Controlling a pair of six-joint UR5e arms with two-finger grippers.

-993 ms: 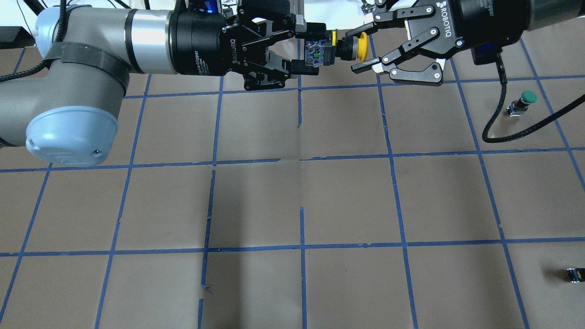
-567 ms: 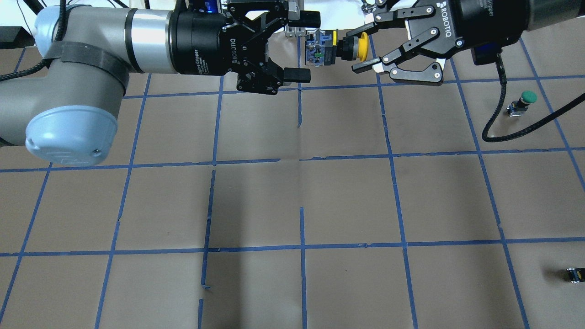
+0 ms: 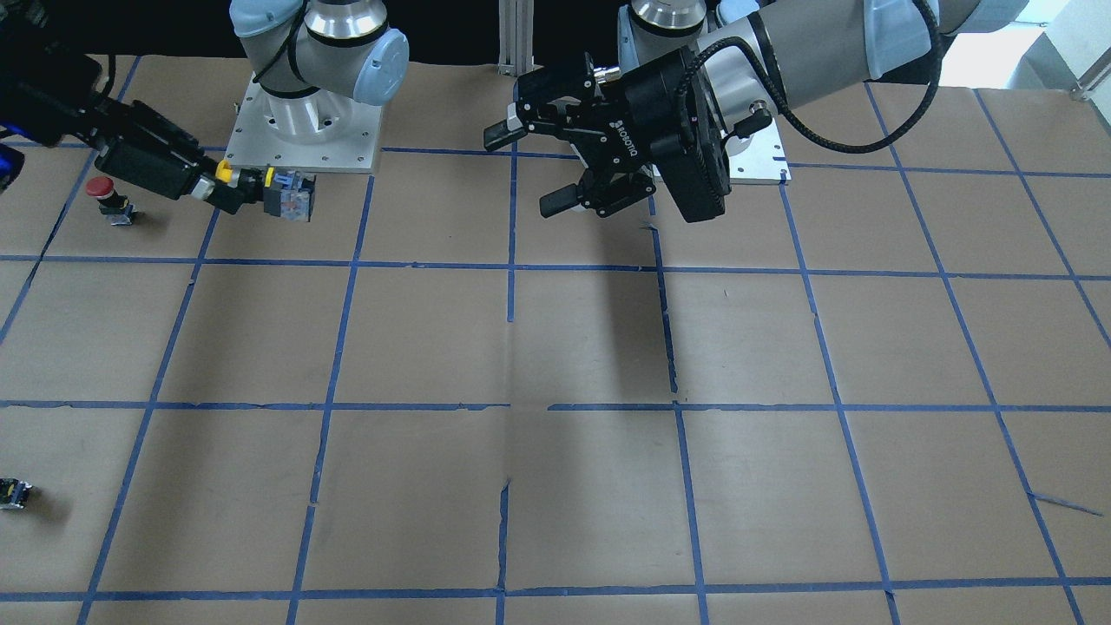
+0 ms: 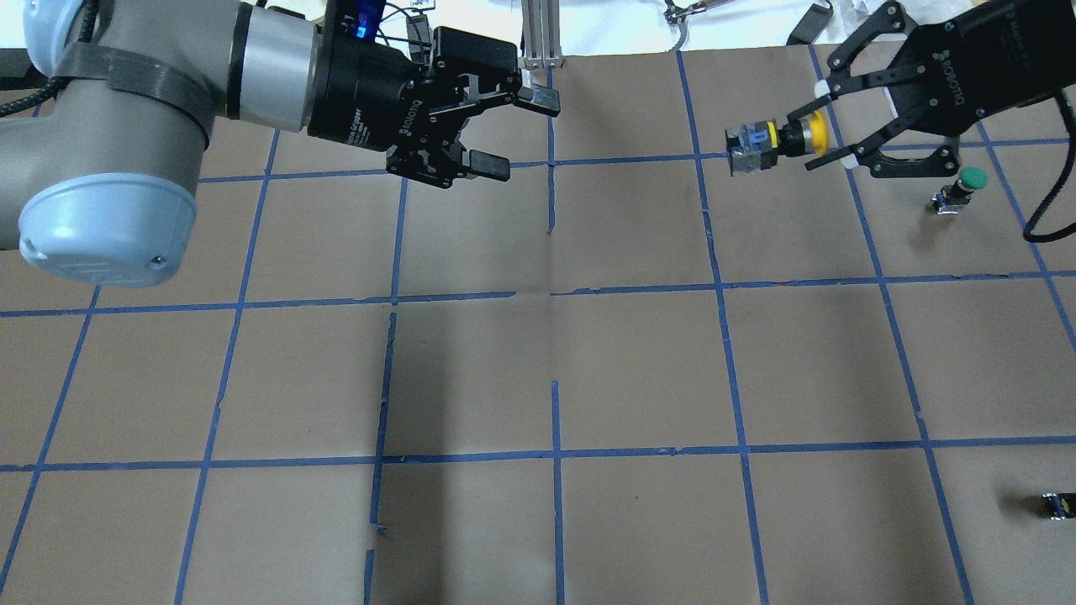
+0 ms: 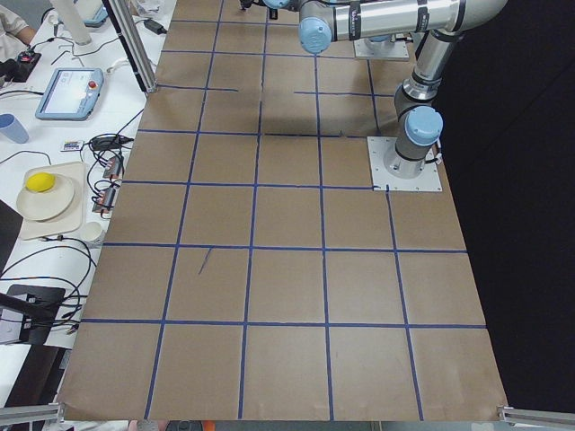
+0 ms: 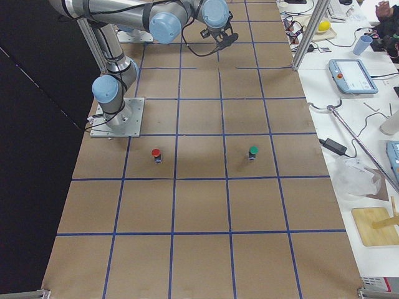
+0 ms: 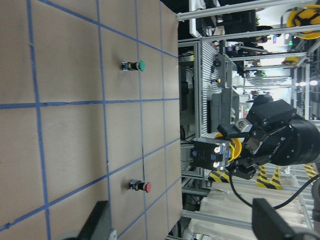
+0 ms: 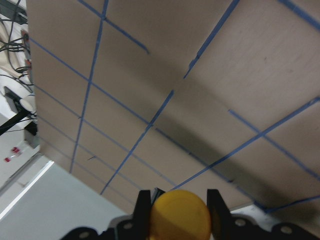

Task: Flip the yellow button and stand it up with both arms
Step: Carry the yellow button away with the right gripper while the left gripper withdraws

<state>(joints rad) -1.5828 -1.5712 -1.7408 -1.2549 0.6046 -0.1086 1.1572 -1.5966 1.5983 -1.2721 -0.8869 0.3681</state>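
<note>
The yellow button [image 4: 761, 143] hangs in the air, lying sideways, with its blocky body toward the left arm. My right gripper [image 4: 805, 139] is shut on its yellow cap. In the front-facing view the button [image 3: 282, 193] is at the upper left, held by the right gripper [image 3: 221, 185]. The right wrist view shows the cap [image 8: 180, 216] between the two fingers [image 8: 142, 207]. My left gripper [image 4: 514, 134] is open and empty, well to the left of the button. It also shows in the front-facing view [image 3: 525, 169]. The left wrist view shows the held button [image 7: 217, 154] far ahead.
A green-capped button [image 4: 967, 185] stands just below the right gripper's side. A red-capped button [image 3: 104, 193] stands near the right arm's base. Its dark body with a yellow spot [image 4: 1057, 504] shows at the top view's right edge. The brown table [image 4: 555, 370] has a blue tape grid.
The left gripper let go of the button's body, opened wide and drew back to the left. The right gripper carried the button off to the right.
</note>
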